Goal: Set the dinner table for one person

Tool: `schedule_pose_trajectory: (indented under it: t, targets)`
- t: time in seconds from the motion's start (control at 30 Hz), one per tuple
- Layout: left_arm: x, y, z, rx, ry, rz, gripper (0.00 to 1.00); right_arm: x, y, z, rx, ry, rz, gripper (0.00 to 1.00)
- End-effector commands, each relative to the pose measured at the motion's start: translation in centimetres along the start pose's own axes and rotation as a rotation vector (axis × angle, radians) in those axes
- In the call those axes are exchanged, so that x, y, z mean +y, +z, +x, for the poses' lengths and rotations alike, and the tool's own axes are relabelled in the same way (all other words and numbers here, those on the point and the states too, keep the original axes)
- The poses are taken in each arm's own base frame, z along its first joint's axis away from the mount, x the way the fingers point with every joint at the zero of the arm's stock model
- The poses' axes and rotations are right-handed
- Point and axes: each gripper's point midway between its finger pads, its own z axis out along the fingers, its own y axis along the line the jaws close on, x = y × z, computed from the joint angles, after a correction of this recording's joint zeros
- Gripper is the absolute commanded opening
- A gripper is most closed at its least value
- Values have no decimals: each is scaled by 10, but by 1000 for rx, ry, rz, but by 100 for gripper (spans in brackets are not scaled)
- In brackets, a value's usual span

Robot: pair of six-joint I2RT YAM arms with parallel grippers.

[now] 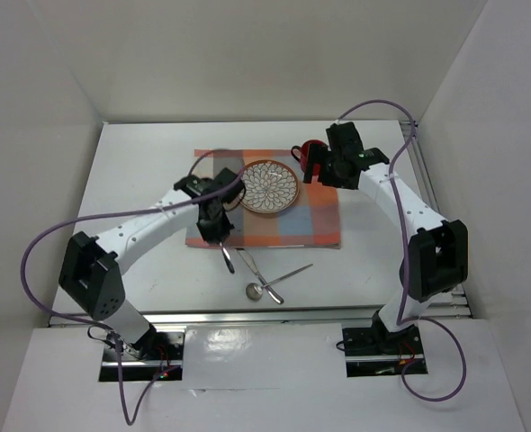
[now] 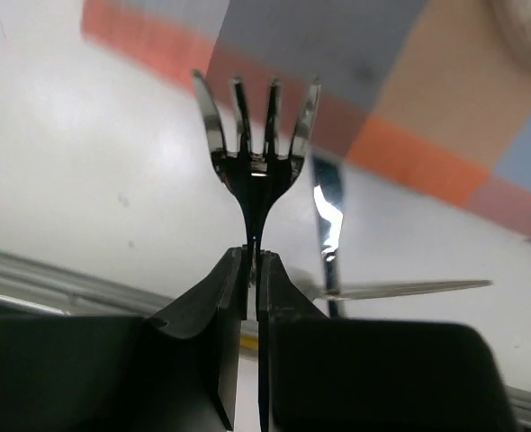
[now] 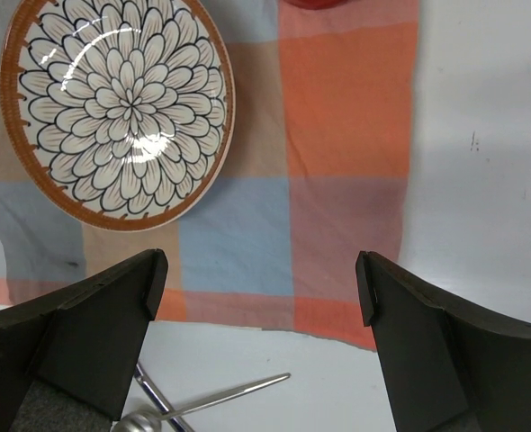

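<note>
The dinner table (image 1: 130, 171), a plain white top, fills the workspace in front of both arm bases. The other items lie on its middle and near part.

An orange-and-blue checked mat (image 1: 315, 225) lies at its centre. On the mat's far half I see a round plate (image 1: 268, 186) with a brown rim and a petal pattern.

My right gripper (image 3: 261, 279) hangs above the right part of the mat, its fingers spread wide with nothing between them.

My left gripper (image 2: 252, 261) is at the mat's near left edge, pinched tight on the neck of a fork (image 2: 256, 135) whose tines point away from the wrist.

A red cup (image 1: 311, 147) stands at the mat's far right corner, partly hidden by the right arm in the top view.

On the bare tabletop just in front of the mat, a spoon (image 1: 274, 281) lies crossed with a second slim metal utensil (image 1: 261, 274). It is a table knife.
</note>
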Motion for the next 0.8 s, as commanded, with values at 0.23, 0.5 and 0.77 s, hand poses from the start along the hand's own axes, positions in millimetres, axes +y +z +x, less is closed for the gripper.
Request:
schedule_pose_trajectory:
  t: [0.23,0.5,0.77]
  targets:
    - [-49,27,-141,-113,424,-85,0,-8,-27,44,53,12,-39,99]
    - [-74,74,-166,-53,516,-64,0,-16,-36,55,72,44,-8,99]
    - [-68,123,-167,37,497,-59,0,11,-44,115,181,5,-71,99]
